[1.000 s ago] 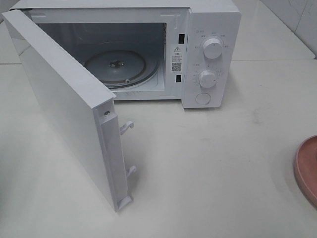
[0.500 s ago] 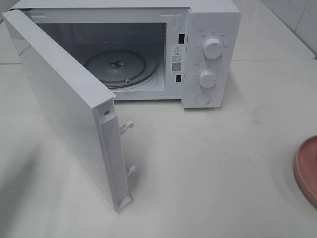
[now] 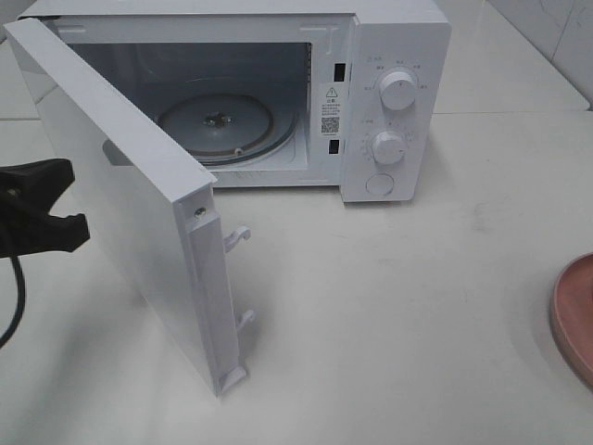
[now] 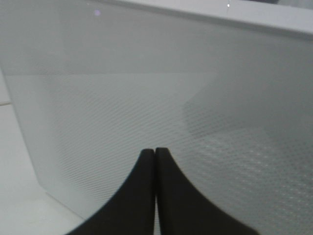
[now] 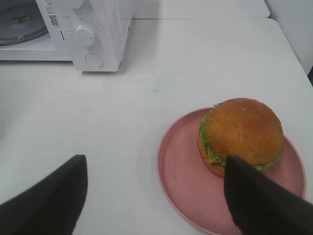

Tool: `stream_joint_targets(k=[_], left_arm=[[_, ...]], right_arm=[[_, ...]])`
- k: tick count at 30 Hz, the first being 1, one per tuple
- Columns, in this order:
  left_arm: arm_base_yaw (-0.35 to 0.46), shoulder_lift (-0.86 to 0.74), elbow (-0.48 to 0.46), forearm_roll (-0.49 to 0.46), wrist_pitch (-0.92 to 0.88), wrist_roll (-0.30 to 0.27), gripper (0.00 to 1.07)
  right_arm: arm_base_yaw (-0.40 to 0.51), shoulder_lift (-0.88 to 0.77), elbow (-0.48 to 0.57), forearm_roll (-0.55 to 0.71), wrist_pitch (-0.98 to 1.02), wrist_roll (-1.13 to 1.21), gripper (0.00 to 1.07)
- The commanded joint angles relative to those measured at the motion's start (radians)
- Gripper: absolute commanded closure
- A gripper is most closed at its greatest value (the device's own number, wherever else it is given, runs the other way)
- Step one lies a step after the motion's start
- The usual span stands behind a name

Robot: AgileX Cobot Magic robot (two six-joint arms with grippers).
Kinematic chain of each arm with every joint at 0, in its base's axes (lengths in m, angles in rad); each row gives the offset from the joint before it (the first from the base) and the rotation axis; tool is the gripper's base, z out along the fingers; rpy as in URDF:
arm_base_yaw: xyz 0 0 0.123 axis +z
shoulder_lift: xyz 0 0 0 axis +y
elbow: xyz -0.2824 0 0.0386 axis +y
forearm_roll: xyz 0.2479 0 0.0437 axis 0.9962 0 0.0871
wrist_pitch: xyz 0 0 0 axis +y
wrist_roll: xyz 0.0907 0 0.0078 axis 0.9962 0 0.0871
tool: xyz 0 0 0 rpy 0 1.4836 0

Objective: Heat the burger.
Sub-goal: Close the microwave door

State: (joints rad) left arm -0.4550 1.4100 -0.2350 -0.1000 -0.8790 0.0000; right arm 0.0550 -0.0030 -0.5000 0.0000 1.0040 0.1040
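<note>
Microwave point(image 3: 278, 93) stands on the white table point(image 3: 417, 306), its door point(image 3: 130, 213) swung wide open, hinged on the side away from the control panel. Glass turntable point(image 3: 218, 125) sits bare in the cavity. Two knobs point(image 3: 397, 90) one above the other on the panel, round button point(image 3: 379, 184) below them. Two latch hooks point(image 3: 237, 237) stick out from the free edge of the door.

Left gripper point(image 3: 79, 199) is on the outer side of the microwave door, near its face, tips pointing at it. Whether it touches the door: cannot tell. The left wrist view shows the two fingertips point(image 4: 146, 166) pressed together with nothing between them, door face filling the background. The gripper is closed.

Burger point(image 5: 240, 134) sits on the pink plate point(image 5: 181, 171), off-centre, toward the far rim. Plate rests on the table, well apart from the microwave, on the control-panel side and forward of it. In the exterior view only the plate's edge shows at the frame border.

Right gripper point(image 5: 156, 196) hovers above the table with fingers point(image 5: 54, 196) spread wide, holding nothing. One finger overlaps the plate near the burger in the right wrist view; contact not discernible.
</note>
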Motion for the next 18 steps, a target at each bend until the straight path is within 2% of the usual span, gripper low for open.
stream_joint_targets(k=[1,3,5,11,13,16,17,18], left_arm=[[-0.08,0.057,-0.052,-0.071,-0.036,-0.006,1.07],[-0.094,0.071,-0.064,-0.087,-0.036,-0.006,1.07],[-0.134,0.125,-0.119,-0.135,-0.034,-0.006,1.07],[-0.164,0.176,-0.184,-0.143,-0.032,0.006,1.07],[-0.191,0.225,-0.257,-0.15,-0.022,0.028,1.07],[-0.199,0.235,-0.276,-0.158,-0.02,0.035,1.07],[-0.216,0.26,-0.32,-0.182,-0.004,0.056,1.07],[-0.216,0.26,-0.32,-0.182,-0.004,0.056,1.07]], right_arm=[[-0.006,-0.03,0.002,0.0,-0.007,-0.009,0.32],[-0.006,-0.03,0.002,0.0,-0.007,-0.009,0.32],[-0.006,-0.03,0.002,0.0,-0.007,-0.009,0.32],[-0.006,-0.03,0.002,0.0,-0.007,-0.009,0.32],[-0.006,-0.03,0.002,0.0,-0.007,-0.009,0.32],[-0.006,-0.03,0.002,0.0,-0.007,-0.009,0.32],[-0.006,-0.03,0.002,0.0,-0.007,-0.009,0.32],[-0.006,-0.03,0.002,0.0,-0.007,-0.009,0.32]])
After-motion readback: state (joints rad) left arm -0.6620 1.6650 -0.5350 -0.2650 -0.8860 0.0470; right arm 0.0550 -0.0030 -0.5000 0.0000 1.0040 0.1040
